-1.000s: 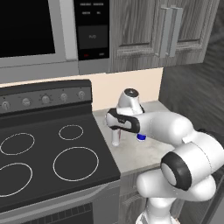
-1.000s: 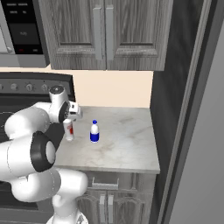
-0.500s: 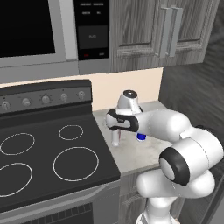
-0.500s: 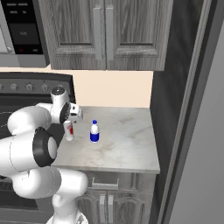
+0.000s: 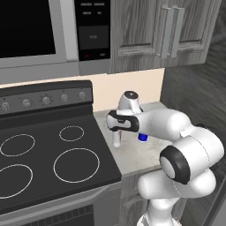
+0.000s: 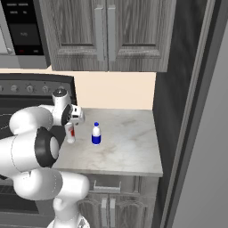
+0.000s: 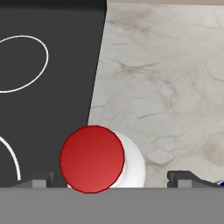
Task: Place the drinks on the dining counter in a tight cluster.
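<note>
The gripper (image 7: 109, 177) hangs directly above the slim white bottle with the red cap (image 7: 92, 158), and its two fingers are spread wide — one tip on each side of the bottle, not touching it. In the hand view the red cap sits between the finger tips, a little nearer to the left one. This bottle (image 6: 70, 132) stands upright on the small marble worktop (image 6: 129, 147), close to its edge beside the black stove (image 5: 39, 154). The short white-and-blue bottle with the blue cap (image 6: 95, 134) stands upright just beside it on the same worktop, on the side away from the stove — the two are near but apart. In the left base view the slim bottle (image 5: 117, 138) shows under the hand.
</note>
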Available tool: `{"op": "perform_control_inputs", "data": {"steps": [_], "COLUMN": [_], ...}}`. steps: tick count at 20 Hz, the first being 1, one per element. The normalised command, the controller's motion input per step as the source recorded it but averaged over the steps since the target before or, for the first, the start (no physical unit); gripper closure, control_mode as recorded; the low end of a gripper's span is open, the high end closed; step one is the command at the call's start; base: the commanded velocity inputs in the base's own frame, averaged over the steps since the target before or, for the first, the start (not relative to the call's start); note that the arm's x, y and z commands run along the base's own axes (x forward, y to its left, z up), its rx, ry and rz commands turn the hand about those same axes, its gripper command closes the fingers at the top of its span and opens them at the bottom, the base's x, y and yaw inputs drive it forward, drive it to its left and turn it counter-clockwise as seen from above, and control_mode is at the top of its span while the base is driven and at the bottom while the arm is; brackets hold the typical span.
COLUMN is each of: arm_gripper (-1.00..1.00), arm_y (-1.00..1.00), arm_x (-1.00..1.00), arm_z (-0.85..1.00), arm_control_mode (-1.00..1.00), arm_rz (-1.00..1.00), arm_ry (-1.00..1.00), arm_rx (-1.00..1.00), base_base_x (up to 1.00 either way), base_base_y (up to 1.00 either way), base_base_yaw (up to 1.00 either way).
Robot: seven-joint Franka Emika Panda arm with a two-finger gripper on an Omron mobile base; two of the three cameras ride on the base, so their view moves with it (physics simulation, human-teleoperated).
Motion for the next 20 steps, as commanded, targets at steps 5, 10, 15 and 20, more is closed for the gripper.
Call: {"op": "perform_control_inputs", "data": {"steps": [5,10,15,20], "arm_gripper": [1.00,1.00,1.00,1.00], "arm_y": [0.00,0.00,-0.09,-0.05], "arm_x": [0.00,0.00,-0.56,-0.95], "arm_z": [0.00,0.00,0.05,0.70], "arm_control_mode": [-1.00,-1.00,-1.00,-1.00], "arm_rz": [0.00,0.00,0.00,0.00], "arm_ry": [0.00,0.00,-0.07,-0.05], "arm_rx": [0.00,0.00,0.01,-0.01], "base_base_x": [0.00,0.00,0.00,0.00], "base_base_y": [0.00,0.00,0.00,0.00], "base_base_yaw": [0.00,0.00,0.00,0.00]}}
